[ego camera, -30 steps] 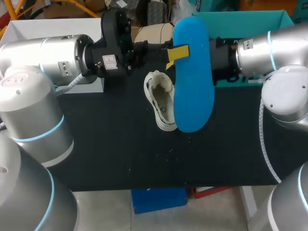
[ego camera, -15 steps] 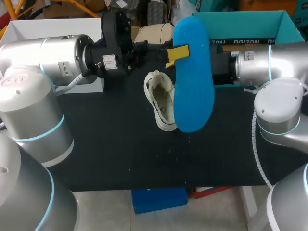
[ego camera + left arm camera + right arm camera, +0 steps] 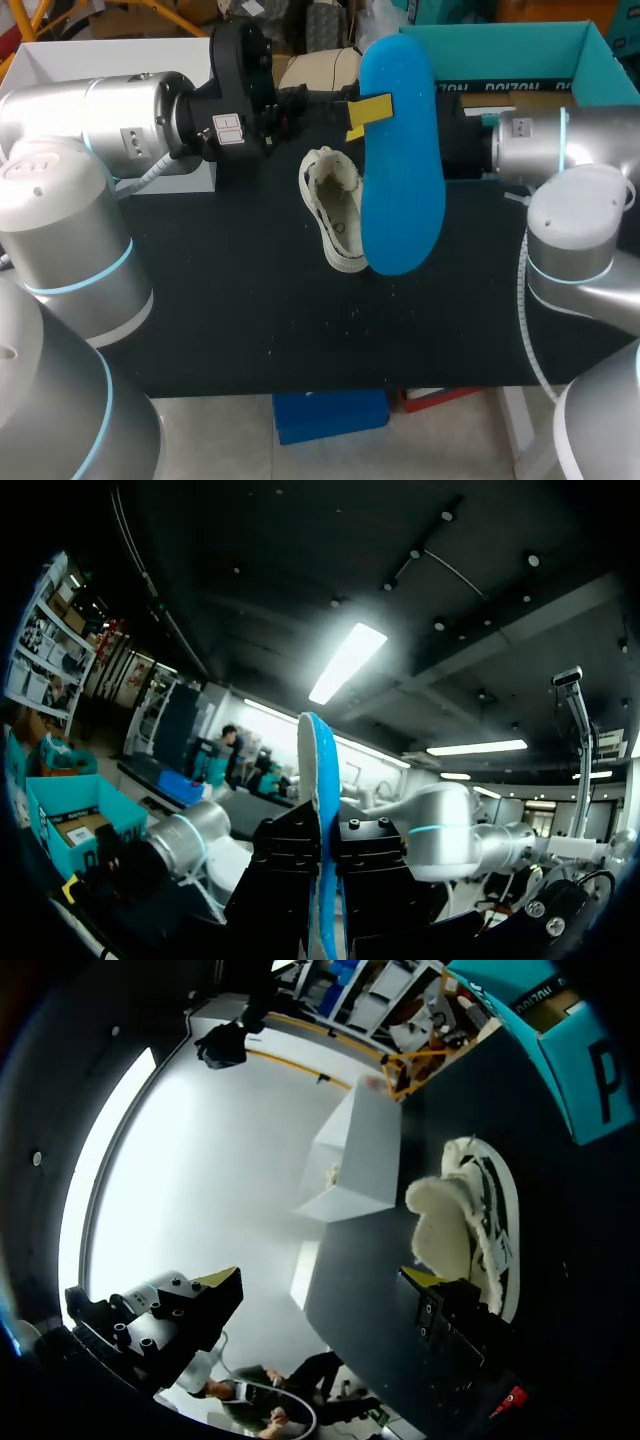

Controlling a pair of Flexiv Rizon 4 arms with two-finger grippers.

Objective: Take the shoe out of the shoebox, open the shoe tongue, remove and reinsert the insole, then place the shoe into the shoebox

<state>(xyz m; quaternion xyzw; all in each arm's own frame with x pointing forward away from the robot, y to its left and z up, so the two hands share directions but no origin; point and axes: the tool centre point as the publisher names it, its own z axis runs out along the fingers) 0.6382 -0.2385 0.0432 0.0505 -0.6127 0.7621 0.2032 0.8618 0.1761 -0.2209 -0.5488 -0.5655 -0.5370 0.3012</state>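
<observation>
A blue insole (image 3: 402,160) hangs in the air above the black table (image 3: 220,300), and my left gripper (image 3: 366,113) is shut on its upper part. In the left wrist view the insole (image 3: 320,780) stands edge-on between the black fingers (image 3: 285,865). The white shoe (image 3: 335,208) lies on the table just left of and under the insole, its opening facing up. My right gripper (image 3: 320,1290) is open with nothing between its fingers; the shoe (image 3: 470,1220) lies ahead of it. In the head view the insole hides that gripper. The teal shoebox (image 3: 520,45) stands at the back right.
A white box (image 3: 100,55) stands at the back left of the table, and it shows as the white box (image 3: 360,1150) beyond the shoe in the right wrist view. The shoebox (image 3: 575,1055) sits to the shoe's far side there.
My right arm has shifted: its forearm has dropped lower and its elbow has come inward. The left arm, the insole and the shoe have stayed where they were.
</observation>
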